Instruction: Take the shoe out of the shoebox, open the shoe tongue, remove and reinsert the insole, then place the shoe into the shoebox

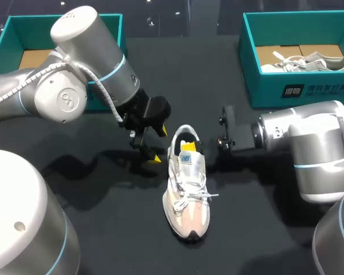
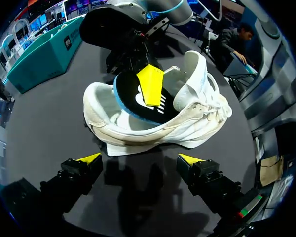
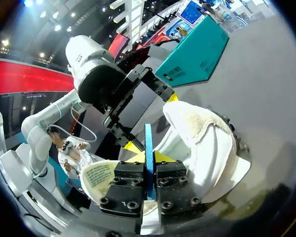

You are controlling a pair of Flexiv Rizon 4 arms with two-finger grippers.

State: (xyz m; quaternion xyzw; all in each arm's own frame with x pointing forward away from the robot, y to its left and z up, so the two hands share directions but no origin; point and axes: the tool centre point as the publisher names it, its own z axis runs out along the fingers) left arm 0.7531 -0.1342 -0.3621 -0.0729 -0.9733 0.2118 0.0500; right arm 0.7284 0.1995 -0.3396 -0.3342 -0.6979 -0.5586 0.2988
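Right pincer [image 3: 149, 156] is clenched on the blue-edged insole [image 2: 130, 96] at the white sneaker [image 1: 186, 195] opening; left pincer [image 2: 140, 158] hangs released beside its heel, above the dark surface [image 1: 114, 229].

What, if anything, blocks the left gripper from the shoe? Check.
Probably nothing, so yes: left gripper is open, facing the shoe side-on, nothing between; right gripper holds the insole from the far side.

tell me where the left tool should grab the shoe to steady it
Probably across the shoe at its laced middle, coming down from above on the left side. It stands upright on its sole, and the right tool, shut on the insole, fills the heel opening. The left tool is open beside the shoe.
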